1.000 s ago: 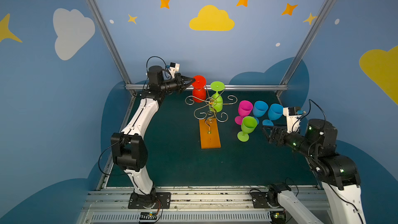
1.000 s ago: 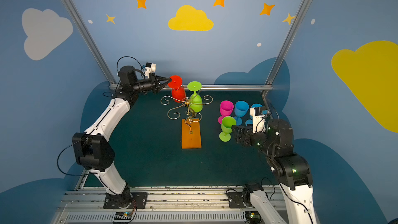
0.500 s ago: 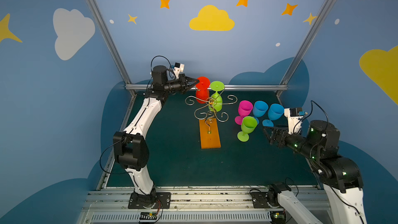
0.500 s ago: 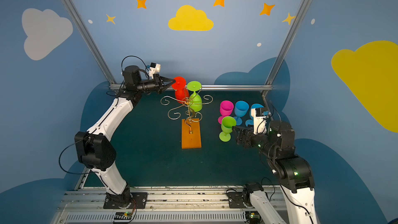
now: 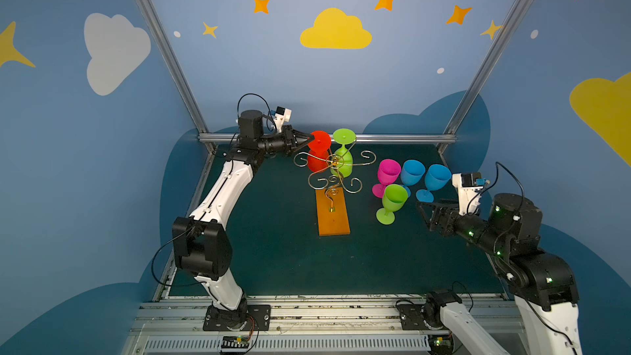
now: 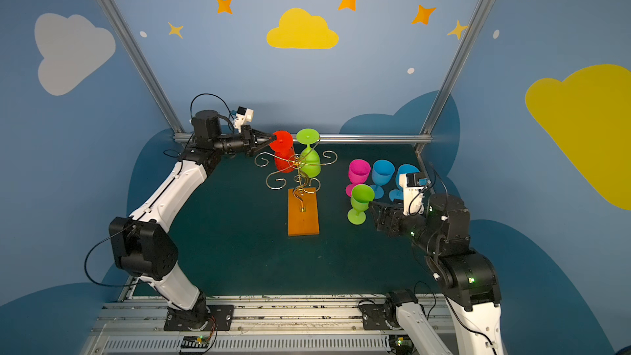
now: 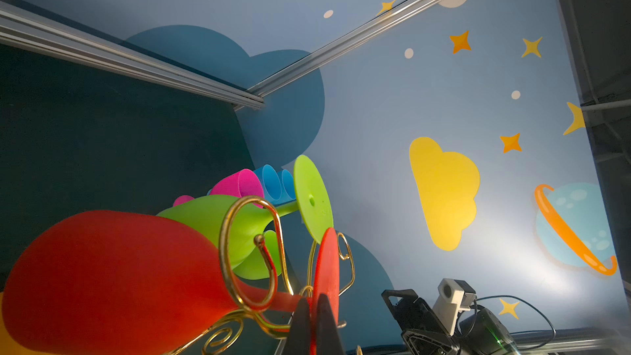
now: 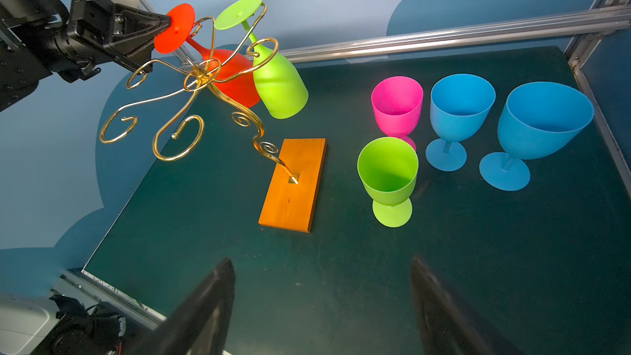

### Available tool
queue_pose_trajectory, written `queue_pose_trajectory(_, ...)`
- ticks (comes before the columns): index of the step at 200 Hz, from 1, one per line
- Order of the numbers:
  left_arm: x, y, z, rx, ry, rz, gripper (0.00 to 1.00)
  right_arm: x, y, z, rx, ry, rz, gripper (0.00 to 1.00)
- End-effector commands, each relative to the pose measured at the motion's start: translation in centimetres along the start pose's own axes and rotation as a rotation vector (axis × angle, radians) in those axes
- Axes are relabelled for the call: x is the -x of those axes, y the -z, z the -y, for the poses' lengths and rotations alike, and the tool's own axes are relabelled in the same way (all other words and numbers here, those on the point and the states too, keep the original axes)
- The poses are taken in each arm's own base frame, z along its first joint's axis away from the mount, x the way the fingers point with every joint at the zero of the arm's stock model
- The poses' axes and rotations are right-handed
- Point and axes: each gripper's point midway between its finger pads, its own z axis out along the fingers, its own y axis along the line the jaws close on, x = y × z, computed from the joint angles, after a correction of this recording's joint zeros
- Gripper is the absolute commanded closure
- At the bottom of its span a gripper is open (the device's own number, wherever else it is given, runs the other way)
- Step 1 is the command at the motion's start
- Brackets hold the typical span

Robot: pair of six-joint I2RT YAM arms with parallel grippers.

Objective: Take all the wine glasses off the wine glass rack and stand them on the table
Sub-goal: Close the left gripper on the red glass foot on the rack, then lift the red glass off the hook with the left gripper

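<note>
Left claw [image 5: 310, 137] pinched tight on the foot of the red wine glass [image 5: 314, 164] — hung upside down on the gold rack [image 5: 333, 215], mid-table. Right claw [image 8: 321, 261] spread wide — near the standing green glass [image 5: 392, 199].

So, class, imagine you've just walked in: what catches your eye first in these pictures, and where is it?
The gold wine glass rack mid-table, with a red glass and a green glass hanging upside down from it. The left gripper is pinched shut on the red glass's foot. To the rack's right in both top views, a pink glass, two blue glasses and a second green glass stand upright.
</note>
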Motion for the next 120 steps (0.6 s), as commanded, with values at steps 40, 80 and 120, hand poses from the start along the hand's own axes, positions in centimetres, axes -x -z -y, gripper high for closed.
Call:
queue_pose_trajectory(40,1.5,3.2,0.8,-0.004,-0.026,0.098,0.97,-0.1,0.8,0.0,-0.008,-0.004,0.01,0.21)
queue_pose_trajectory(80,3.8,5.6,0.5,0.007,-0.017,0.183,0.97,-0.1,0.9,0.0,-0.01,-0.003,0.014,0.21)
queue_pose_trajectory(120,6.9,6.5,2.3,-0.02,-0.047,0.234,0.97,0.1,0.9,0.0,-0.009,-0.001,0.021,0.21)
